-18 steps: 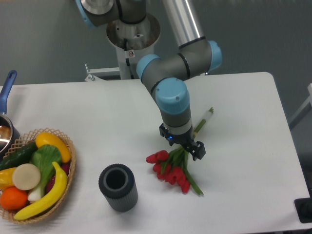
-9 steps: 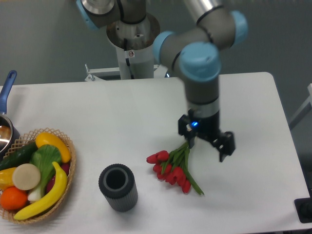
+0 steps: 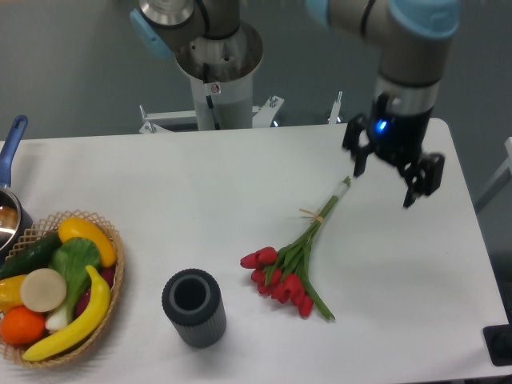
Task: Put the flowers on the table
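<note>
Worktop (image 3: 200, 192), one large white matte slab, already carries the one bunch of red tulips with green stems tied in tan twine (image 3: 292, 264), lying flat right of centre. Placing looks done; next is only retreat. One black two-finger gripper (image 3: 386, 176) hangs above, jaws apart and empty. One dark ribbed cylinder (image 3: 194, 308), one wicker fruit basket (image 3: 112, 300)

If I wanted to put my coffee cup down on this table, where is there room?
The table is bare along its back edge, from above the basket across to the flowers, and at the right front corner beyond the tulips. It is crowded at the left front: the basket and the dark cylinder. The open hand hovers near the right back corner.
</note>
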Tool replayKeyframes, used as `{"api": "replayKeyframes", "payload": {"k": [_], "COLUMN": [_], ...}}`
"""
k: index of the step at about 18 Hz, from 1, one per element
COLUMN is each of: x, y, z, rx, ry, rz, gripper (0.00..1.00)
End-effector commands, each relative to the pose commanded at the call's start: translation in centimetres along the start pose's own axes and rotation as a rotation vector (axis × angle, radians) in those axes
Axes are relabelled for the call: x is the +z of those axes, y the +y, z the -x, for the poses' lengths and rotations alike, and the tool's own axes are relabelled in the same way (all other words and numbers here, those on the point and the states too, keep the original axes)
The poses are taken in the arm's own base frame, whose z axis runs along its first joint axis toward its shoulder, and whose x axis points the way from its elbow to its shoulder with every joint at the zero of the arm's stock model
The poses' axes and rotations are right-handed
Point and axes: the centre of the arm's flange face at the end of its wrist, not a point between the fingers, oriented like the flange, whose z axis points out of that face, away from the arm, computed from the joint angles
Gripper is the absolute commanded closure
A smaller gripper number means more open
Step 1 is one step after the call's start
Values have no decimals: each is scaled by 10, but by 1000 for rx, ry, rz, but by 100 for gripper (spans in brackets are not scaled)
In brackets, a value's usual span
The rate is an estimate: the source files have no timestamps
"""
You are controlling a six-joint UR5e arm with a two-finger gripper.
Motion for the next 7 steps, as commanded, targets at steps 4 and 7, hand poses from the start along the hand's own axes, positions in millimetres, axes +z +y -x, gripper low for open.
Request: {"api": "replayKeyframes", "payload": {"k": [4, 7], "x": [-8, -9], "y": [27, 29], "z": [-11, -13], "rx": [50, 48], "ry": [14, 21], "rz": [-34, -37], "gripper": [0, 0]}}
